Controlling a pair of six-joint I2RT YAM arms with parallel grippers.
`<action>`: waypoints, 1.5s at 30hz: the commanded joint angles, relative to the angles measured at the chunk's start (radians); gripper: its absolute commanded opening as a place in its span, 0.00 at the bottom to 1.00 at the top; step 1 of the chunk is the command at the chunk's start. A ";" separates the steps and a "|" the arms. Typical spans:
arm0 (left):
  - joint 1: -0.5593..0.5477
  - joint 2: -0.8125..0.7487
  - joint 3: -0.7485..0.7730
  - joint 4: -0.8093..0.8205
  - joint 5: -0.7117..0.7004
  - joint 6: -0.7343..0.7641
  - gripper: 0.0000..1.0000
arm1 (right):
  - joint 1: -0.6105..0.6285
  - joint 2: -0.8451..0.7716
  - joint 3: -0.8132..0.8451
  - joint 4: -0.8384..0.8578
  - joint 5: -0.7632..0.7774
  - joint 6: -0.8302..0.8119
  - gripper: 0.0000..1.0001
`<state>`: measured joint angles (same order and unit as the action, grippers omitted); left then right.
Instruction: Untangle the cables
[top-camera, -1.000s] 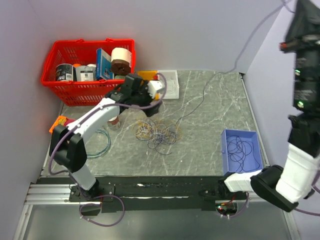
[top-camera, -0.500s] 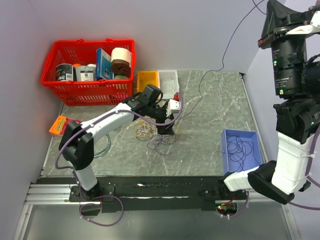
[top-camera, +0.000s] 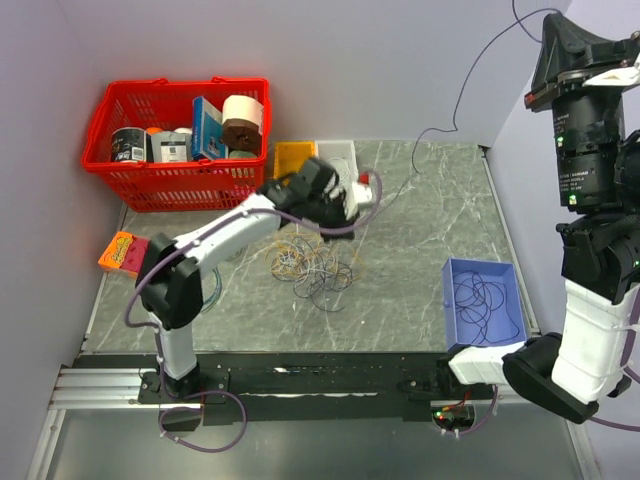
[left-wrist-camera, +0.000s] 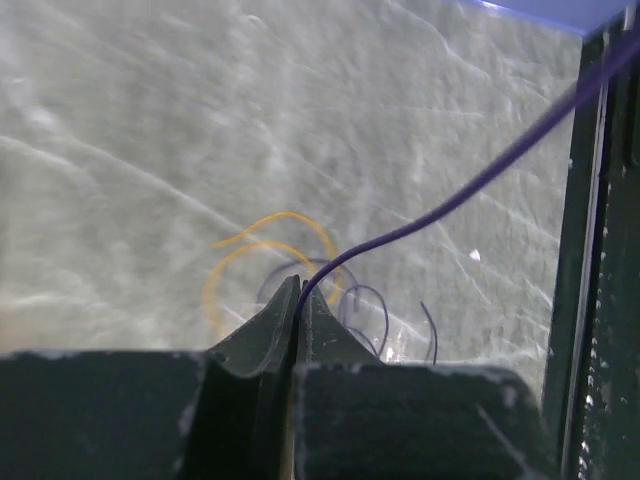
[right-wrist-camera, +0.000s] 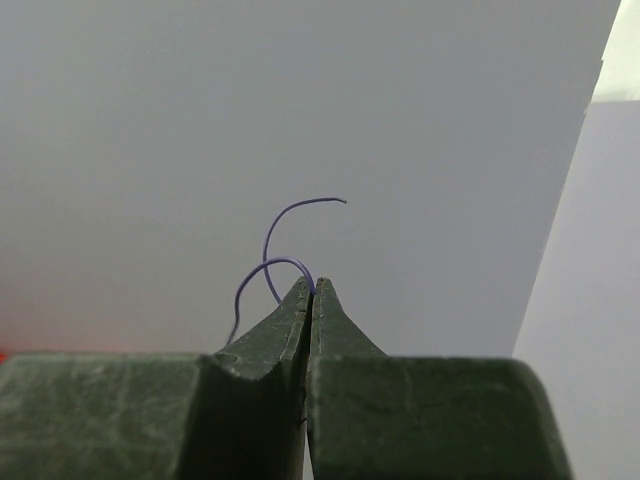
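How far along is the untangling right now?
Done: dark cable coils lie in the blue bin. In hand: a purple cable, pinched by both the left fingers and the right fingers. Left: the heap of yellow, dark and pale cables on the marble table, tangled together.

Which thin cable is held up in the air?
The thin dark purple cable: it runs through the air from the shut left jaws, while the yellow-orange, pale and dark wire heap lies below.
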<state>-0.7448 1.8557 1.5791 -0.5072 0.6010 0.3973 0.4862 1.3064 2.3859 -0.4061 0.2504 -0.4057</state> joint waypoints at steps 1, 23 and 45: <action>0.016 -0.197 0.356 -0.186 -0.136 -0.028 0.01 | -0.003 -0.029 -0.050 -0.002 0.016 0.001 0.00; 0.024 -0.247 0.363 -0.275 -0.251 -0.100 0.01 | -0.003 -0.347 -0.999 0.092 -0.758 0.120 0.00; -0.295 0.275 0.662 -0.130 -0.018 -0.178 0.01 | -0.518 -0.640 -1.335 -0.388 0.096 0.763 0.00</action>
<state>-0.9787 2.0212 2.1120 -0.6746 0.4606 0.2504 0.0269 0.7376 1.1049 -0.7330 0.2451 0.2352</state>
